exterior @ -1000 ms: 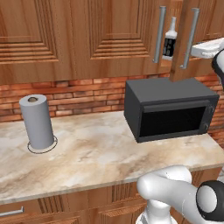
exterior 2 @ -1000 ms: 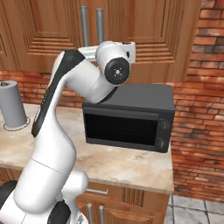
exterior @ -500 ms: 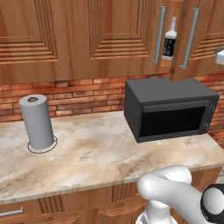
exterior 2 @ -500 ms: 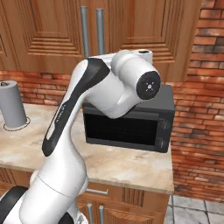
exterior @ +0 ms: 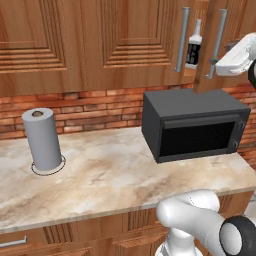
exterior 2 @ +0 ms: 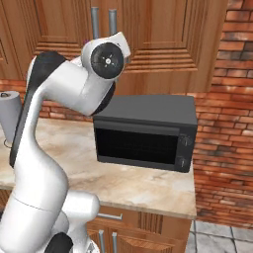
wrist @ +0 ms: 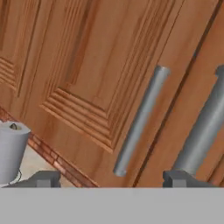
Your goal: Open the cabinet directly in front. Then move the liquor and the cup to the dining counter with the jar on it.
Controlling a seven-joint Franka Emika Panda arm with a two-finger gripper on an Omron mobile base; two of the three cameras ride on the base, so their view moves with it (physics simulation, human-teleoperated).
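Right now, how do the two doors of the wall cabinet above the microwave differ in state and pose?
The left door lies flush with the cabinet front, while the right door is swung partly outward. Between them a gap shows the liquor inside. The left door's handle hangs clear; the right door's handle has the gripper beside it. Both are brown raised-panel wood with vertical silver bars.

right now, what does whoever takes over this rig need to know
Gripper: open, holding nothing, facing the cabinet handles.
Cabinet: right door ajar on a narrow gap, left door shut.
Liquor: upright inside, showing through the gap. The cup, jar and dining counter can't be placed from here.
Done: door started.
Left: swing the door wide, then carry the liquor and cup to the dining counter.
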